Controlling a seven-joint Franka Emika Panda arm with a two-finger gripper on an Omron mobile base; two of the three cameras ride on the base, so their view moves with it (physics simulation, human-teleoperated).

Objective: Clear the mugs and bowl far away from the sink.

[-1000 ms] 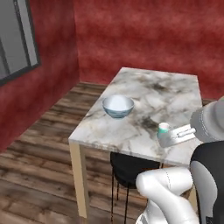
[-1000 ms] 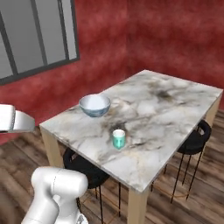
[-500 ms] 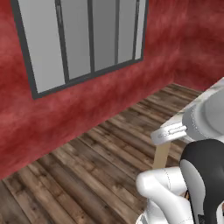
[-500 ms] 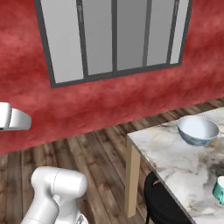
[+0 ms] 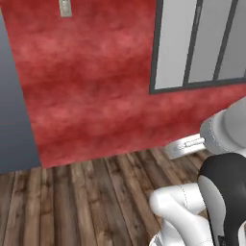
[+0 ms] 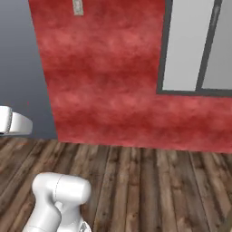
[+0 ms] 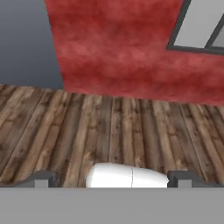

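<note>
The mugs, the bowl and the sink are out of view. In the hand view my gripper [image 7: 113, 179] is open, its two dark fingertips [image 7: 41, 179] standing wide apart at the bottom with nothing held between them. It points at bare wooden floor in front of a red wall. My white arm [image 5: 226, 129] rises at the right of the left base view.
A red wall [image 5: 91, 81] faces me, with a dark-framed window [image 5: 202, 43] at its right and a grey wall panel [image 5: 12, 120] at its left. Wooden plank floor [image 6: 136, 181] stretches from the base to the wall. A small switch plate [image 6: 78, 7] sits high up.
The base has turned, so both base views swung from the marble table with the bowl and the teal mug to the red wall and window. The gripper stays open.
</note>
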